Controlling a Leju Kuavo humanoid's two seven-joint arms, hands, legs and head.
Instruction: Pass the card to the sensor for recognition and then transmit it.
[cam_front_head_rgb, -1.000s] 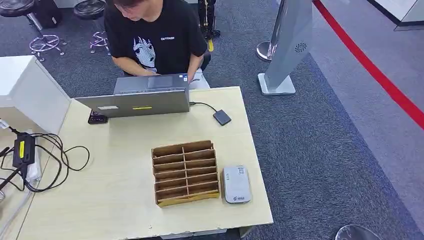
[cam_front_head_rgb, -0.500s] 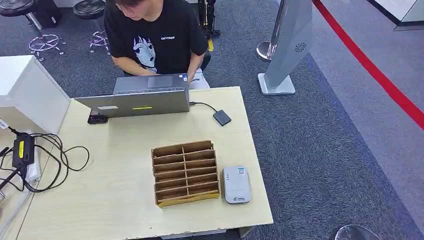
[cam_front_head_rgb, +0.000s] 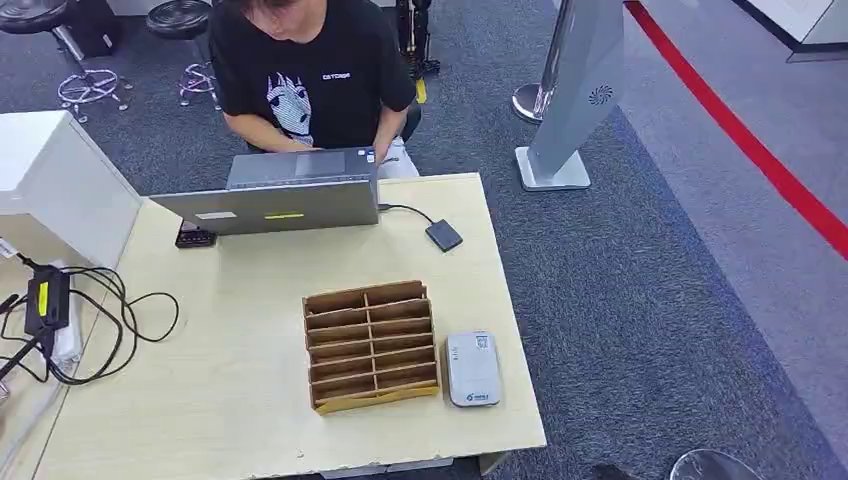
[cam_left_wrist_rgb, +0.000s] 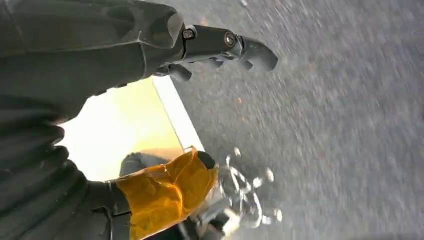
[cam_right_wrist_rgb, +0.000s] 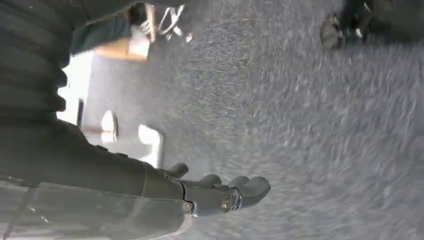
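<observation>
A white card sensor lies flat on the pale wooden table, near its front right corner. Just to its left stands a brown wooden card rack with two columns of slots, which look empty from here. In the left wrist view my left hand hangs over grey carpet. Its dark fingers are stretched out, its orange-wrapped thumb stands apart, and it holds nothing. My right hand also hangs over the carpet, its fingers extended and nothing in them.
A person in a black T-shirt sits behind the table at a grey laptop. A small black box on a cable lies beside it. Tangled black cables lie at the left edge. A white kiosk stand rises at the back right.
A small dark shape has come in at the head view's bottom edge, right of the table. The things on the table have not moved.
</observation>
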